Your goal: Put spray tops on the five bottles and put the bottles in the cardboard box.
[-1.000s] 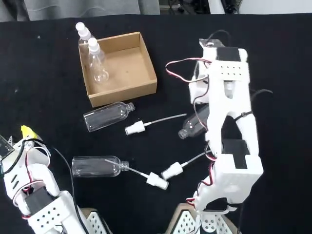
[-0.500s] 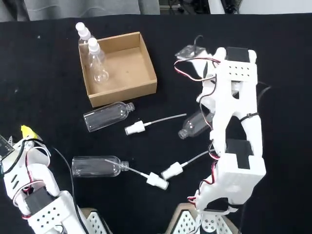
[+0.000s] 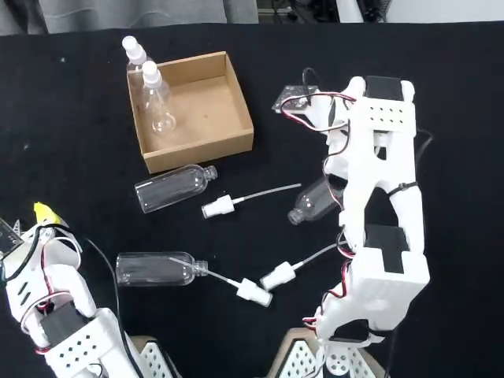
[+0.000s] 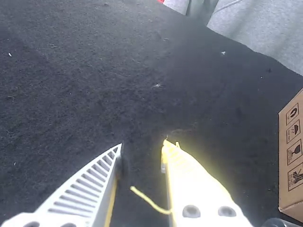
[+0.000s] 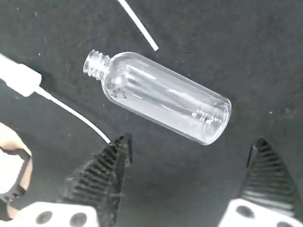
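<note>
Gotta watch the right claw here: spread wide, gripping nothing, hanging right over the uncapped bottle. Lying flat on the counter, just ahead of the tips and roughly between them, with the long axis slanted across the opening rather than square to it, threaded neck pointing toward a loose spray top. Probably needs a wrist twist before closing across the body. Wouldn't bother with the left claw: only slightly parted, empty, parked well apart from that bottle.

Black felt-covered table, grey fabric behind.
</note>
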Tool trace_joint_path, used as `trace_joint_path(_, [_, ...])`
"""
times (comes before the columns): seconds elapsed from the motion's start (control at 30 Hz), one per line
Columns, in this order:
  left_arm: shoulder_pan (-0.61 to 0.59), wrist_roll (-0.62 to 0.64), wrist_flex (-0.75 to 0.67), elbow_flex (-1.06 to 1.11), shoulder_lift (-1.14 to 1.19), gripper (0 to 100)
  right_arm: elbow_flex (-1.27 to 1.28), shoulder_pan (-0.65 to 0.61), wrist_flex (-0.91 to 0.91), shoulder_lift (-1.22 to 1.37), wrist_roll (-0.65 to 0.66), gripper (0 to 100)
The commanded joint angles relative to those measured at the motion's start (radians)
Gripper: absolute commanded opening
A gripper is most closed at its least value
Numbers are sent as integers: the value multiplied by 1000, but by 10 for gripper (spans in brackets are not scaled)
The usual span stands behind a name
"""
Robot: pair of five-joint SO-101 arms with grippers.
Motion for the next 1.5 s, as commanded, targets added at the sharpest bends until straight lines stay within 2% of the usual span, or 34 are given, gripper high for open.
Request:
trace_joint_path(0.0, [19, 3, -23, -18, -9, 123, 31, 23, 28, -113, 57, 339])
trace_joint_path(0.4, [21, 3, -23, -18, -9, 123, 272, 9, -123, -222, 219, 339])
trace_joint_path(0.87, [21, 3, -23, -18, -9, 123, 424, -97, -339, -217, 250, 339])
trace_joint_path(1.33, [21, 3, -23, -18, -9, 123, 659, -97, -571, -216, 299, 339])
trace_joint_path(1.47, [21, 3, -23, -18, -9, 123, 679, -97, -586, -216, 299, 339])
